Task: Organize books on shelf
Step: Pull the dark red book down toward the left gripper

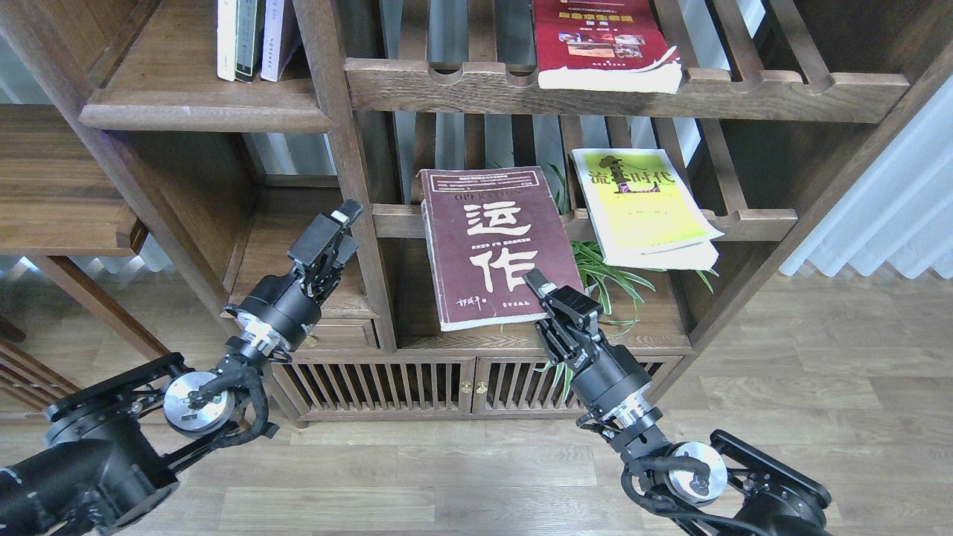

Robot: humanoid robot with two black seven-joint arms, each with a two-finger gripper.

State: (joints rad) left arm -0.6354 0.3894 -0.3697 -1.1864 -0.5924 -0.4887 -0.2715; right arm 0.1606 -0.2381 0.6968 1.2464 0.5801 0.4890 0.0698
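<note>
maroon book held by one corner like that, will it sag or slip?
Likely some sag: the maroon book is a large paperback, and the right gripper pinches only its lower right corner. It may pivot or slip, since most of it hangs out to the left of the grip. Thickness suggests moderate weight.
</note>
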